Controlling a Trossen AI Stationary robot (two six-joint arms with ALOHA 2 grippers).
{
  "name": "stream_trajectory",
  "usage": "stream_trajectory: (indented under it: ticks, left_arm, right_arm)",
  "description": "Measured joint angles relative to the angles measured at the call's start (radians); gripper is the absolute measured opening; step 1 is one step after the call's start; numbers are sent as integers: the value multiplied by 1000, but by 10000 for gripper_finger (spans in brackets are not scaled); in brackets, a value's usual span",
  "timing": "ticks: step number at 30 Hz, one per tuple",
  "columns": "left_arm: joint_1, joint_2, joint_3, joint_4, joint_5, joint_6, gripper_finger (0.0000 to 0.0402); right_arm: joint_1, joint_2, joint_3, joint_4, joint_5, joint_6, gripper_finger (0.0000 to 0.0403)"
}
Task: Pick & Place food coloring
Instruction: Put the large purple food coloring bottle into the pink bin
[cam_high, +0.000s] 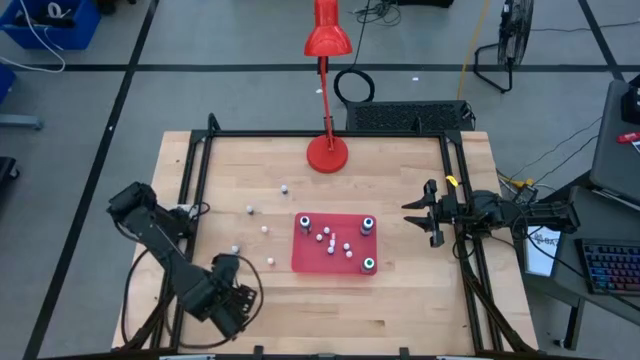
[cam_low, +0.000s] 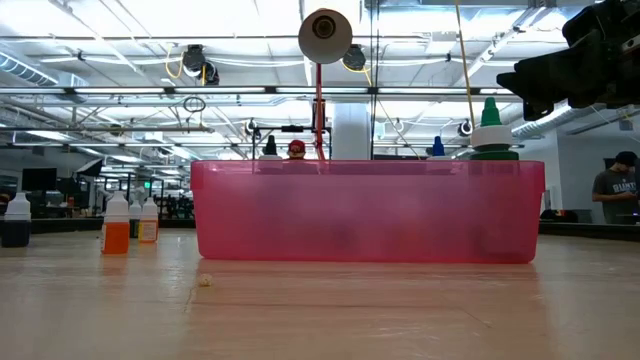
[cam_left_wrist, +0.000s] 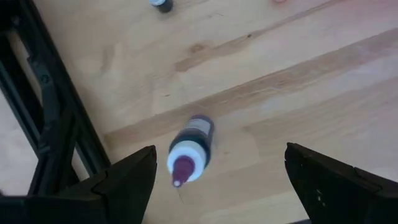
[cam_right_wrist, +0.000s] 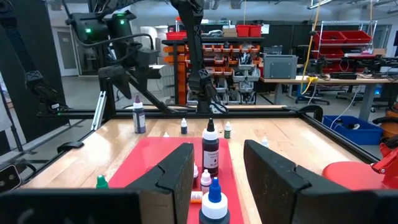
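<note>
The food coloring is a set of small bottles. Several stand in the red tray (cam_high: 310, 255), among them three larger dark-topped ones (cam_high: 368, 225). Others are scattered on the wood left of the tray (cam_high: 265, 229). My left gripper (cam_high: 228, 268) is open near the table's near left corner, above one bottle with a white shoulder and maroon tip (cam_left_wrist: 189, 152). That bottle stands on its base, with the fingers apart on either side of it. My right gripper (cam_high: 412, 213) is open and raised right of the tray, facing the bottles (cam_right_wrist: 210, 152).
A red desk lamp's base (cam_high: 327, 154) stands at the table's far middle. A black frame rail (cam_left_wrist: 56, 124) runs close beside the left gripper. In the low view the tray (cam_low: 370, 215) fills the middle, with four bottles (cam_low: 116, 225) to its left.
</note>
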Motion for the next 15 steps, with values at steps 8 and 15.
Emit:
stream_trajectory:
  ticks: [8,15]
  left_arm:
    - [-47,0,-115,31,15,-144,351]
    - [-75,0,-226,257,35,-145,351]
  right_arm:
    - [0,0,0,0,0,0,130]
    - [0,0,0,0,0,0,130]
